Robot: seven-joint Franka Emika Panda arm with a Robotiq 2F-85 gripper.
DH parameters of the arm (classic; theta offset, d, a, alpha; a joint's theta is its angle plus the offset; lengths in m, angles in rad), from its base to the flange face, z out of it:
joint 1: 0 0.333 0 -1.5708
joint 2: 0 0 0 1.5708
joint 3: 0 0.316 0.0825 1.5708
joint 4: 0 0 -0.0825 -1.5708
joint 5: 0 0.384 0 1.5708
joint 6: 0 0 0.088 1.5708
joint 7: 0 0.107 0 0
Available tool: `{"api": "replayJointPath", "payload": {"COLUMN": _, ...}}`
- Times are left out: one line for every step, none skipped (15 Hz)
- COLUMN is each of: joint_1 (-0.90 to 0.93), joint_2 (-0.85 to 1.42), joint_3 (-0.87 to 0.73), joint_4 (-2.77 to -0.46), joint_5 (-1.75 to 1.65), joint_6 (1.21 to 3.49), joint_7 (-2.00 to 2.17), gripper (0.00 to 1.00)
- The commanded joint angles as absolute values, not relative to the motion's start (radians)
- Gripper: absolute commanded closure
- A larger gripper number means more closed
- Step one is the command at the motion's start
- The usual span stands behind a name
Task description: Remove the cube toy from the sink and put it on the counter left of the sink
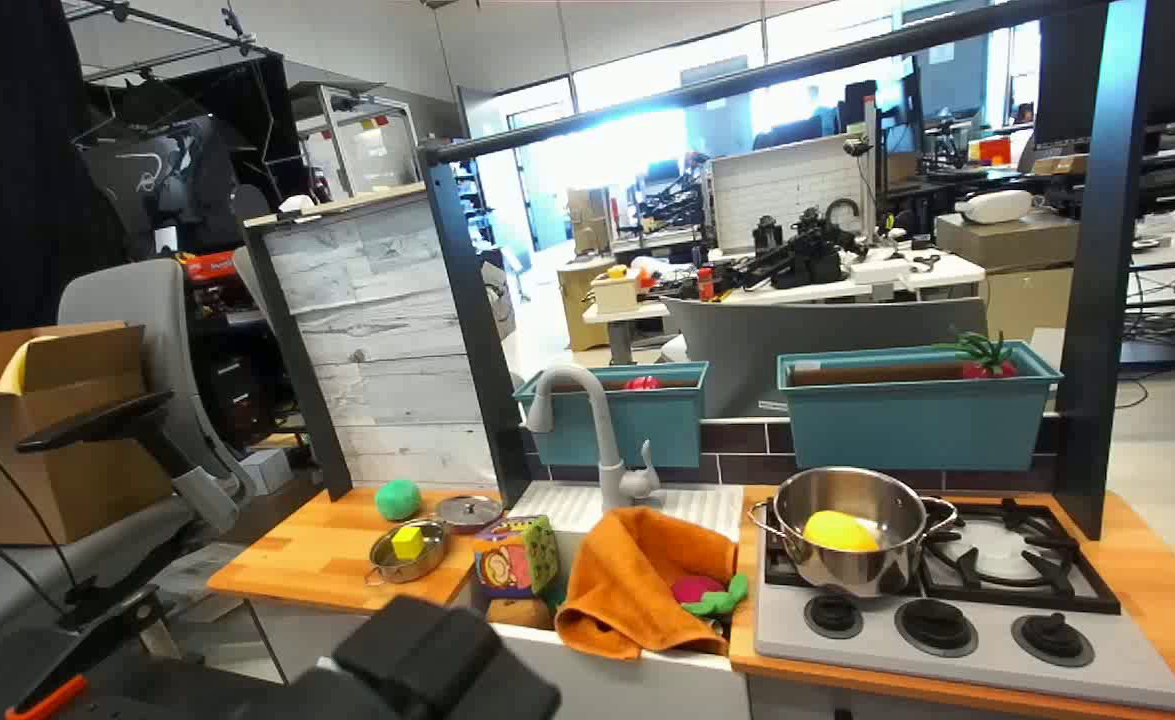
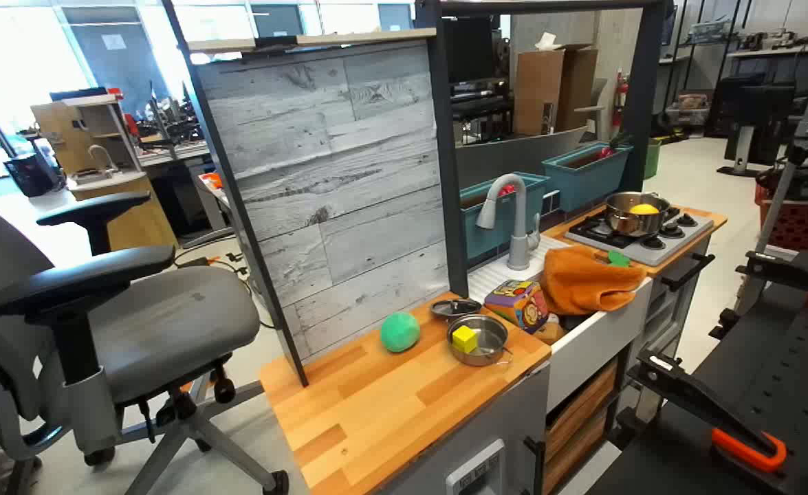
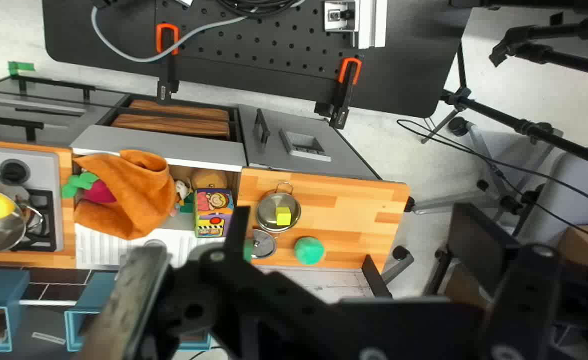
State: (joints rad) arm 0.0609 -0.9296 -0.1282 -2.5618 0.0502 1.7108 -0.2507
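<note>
Gripper (image 3: 352, 220) wide — cube toy (image 3: 213, 212) in sink (image 3: 193, 150)

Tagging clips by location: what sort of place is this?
Probably a lab, likely robotics, rather than a home kitchen. Signs: a black perforated table, a grey office chair, and a desk strewn with equipment behind the toy kitchen unit.

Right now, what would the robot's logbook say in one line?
patterned cube toy: in sink | fingers: apart, empty | counter: green ball, lid, pan holding yellow block | toy transfer: not done
</note>
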Motion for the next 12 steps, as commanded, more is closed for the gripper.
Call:
{"api": "replayJointPath", "payload": {"joint_1": 0.055, "joint_2": -0.928, "joint_3": -0.124, "joint_4": -2.559, "joint_5": 0.054, "joint_6": 1.708, "joint_7": -0.254, "gripper": 0.00}}
{"api": "replayJointPath", "payload": {"joint_1": 0.055, "joint_2": -0.928, "joint_3": -0.124, "joint_4": -2.559, "joint_5": 0.054, "joint_6": 1.708, "joint_7": -0.254, "gripper": 0.00}}
{"api": "replayJointPath", "payload": {"joint_1": 0.055, "joint_2": -0.928, "joint_3": -0.124, "joint_4": -2.559, "joint_5": 0.054, "joint_6": 1.708, "joint_7": -0.254, "gripper": 0.00}}
{"api": "replayJointPath", "payload": {"joint_1": 0.055, "joint_2": -0.928, "joint_3": -0.124, "joint_4": -2.558, "joint_5": 0.054, "joint_6": 1.708, "joint_7": -0.254, "gripper": 0.00}}
{"api": "replayJointPath", "payload": {"joint_1": 0.055, "joint_2": -0.928, "joint_3": -0.124, "joint_4": -2.558, "joint_5": 0.054, "joint_6": 1.708, "joint_7": -0.254, "gripper": 0.00}}
{"api": "replayJointPath", "payload": {"joint_1": 0.055, "joint_2": -0.928, "joint_3": -0.124, "joint_4": -2.558, "joint_5": 0.054, "joint_6": 1.708, "joint_7": -0.254, "gripper": 0.00}}
{"api": "replayJointPath", "payload": {"joint_1": 0.055, "joint_2": -0.928, "joint_3": -0.124, "joint_4": -2.558, "joint_5": 0.054, "joint_6": 1.708, "joint_7": -0.254, "gripper": 0.00}}
{"api": "replayJointPath", "payload": {"joint_1": 0.055, "joint_2": -0.928, "joint_3": -0.124, "joint_4": -2.558, "joint_5": 0.054, "joint_6": 1.708, "joint_7": -0.254, "gripper": 0.00}}
{"api": "replayJointPath", "payload": {"joint_1": 0.055, "joint_2": -0.928, "joint_3": -0.124, "joint_4": -2.558, "joint_5": 0.054, "joint_6": 1.708, "joint_7": -0.254, "gripper": 0.00}}
{"api": "replayJointPath", "payload": {"joint_1": 0.055, "joint_2": -0.928, "joint_3": -0.124, "joint_4": -2.558, "joint_5": 0.054, "joint_6": 1.708, "joint_7": -0.254, "gripper": 0.00}}
{"api": "replayJointPath", "payload": {"joint_1": 0.055, "joint_2": -0.928, "joint_3": -0.124, "joint_4": -2.558, "joint_5": 0.054, "joint_6": 1.708, "joint_7": -0.254, "gripper": 0.00}}
{"api": "replayJointPath", "payload": {"joint_1": 0.064, "joint_2": -0.927, "joint_3": -0.134, "joint_4": -2.570, "joint_5": 0.054, "joint_6": 1.738, "joint_7": -0.280, "gripper": 0.00}}
